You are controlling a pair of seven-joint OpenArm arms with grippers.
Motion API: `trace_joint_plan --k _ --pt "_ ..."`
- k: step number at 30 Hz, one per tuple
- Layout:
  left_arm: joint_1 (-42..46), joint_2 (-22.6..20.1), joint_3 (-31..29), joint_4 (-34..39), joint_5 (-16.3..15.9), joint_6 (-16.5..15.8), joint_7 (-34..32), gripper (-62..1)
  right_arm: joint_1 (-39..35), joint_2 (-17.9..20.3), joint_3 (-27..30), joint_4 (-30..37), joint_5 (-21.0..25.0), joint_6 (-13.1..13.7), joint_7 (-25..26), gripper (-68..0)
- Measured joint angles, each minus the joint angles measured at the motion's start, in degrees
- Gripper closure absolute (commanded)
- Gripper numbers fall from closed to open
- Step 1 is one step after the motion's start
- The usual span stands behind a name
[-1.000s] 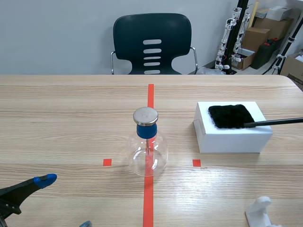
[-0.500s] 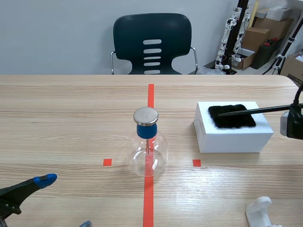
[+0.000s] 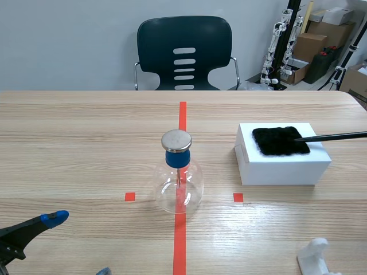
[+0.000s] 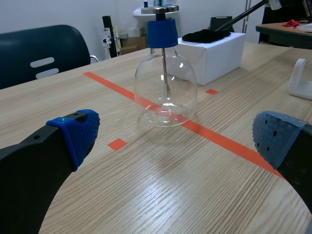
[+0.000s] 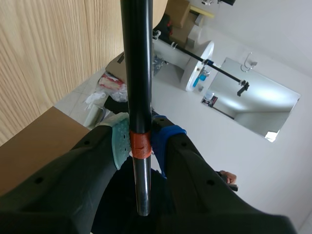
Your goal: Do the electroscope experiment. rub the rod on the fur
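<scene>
Black and slim, the rod point(image 3: 332, 137) wears an orange-red band where the right gripper point(image 5: 139, 141) pinches it. Its tip meets the 3 o'clock edge of the fur point(image 3: 280, 140), which tops a white box point(image 3: 284, 163) well apart from the flask point(image 3: 179, 183), at its 3 o'clock. At 7 o'clock the left gripper point(image 4: 178, 134) gapes.

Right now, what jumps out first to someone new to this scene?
The glass electroscope flask stands mid-table on the red tape line. To its right, black fur lies on a white box, with the tip of a black rod on it, clamped in the right fingers.
</scene>
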Motion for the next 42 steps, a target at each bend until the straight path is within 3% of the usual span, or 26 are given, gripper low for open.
trace_joint_plan --k 5,10,15,22,30,32,36,42 --pt "0.00 0.00 0.00 0.00 0.02 0.00 0.00 -62.3 0.98 -4.63 0.22 1.51 -4.17 -0.02 -0.17 -1.1" --pt "0.00 0.00 0.00 0.00 0.00 0.00 0.00 -62.3 1.25 -6.86 0.20 1.95 -4.31 0.00 0.22 -1.1" --pt "0.00 0.00 0.00 0.00 0.00 0.00 0.00 -62.3 1.22 -4.81 0.20 1.95 -0.02 0.26 0.24 -1.1" --pt "0.00 0.00 0.00 0.00 0.02 0.00 0.00 -62.3 1.11 1.70 0.20 1.25 5.35 0.37 0.92 -1.1" --pt "0.00 0.00 0.00 0.00 0.00 0.00 0.00 -62.3 0.96 1.70 0.20 1.01 5.22 0.20 3.08 -1.1" --pt "0.00 0.00 0.00 0.00 0.02 0.00 0.02 -62.3 0.00 1.75 0.35 1.01 5.44 -2.34 4.79 -1.1" --pt "0.00 0.00 0.00 0.00 0.00 0.00 -0.02 -62.3 -5.07 1.73 4.92 2.43 6.62 -3.08 7.76 -1.0" --pt "0.00 0.00 0.00 0.00 0.00 0.00 0.00 -62.3 -16.35 1.70 20.44 9.51 7.93 -2.86 12.22 -1.0"
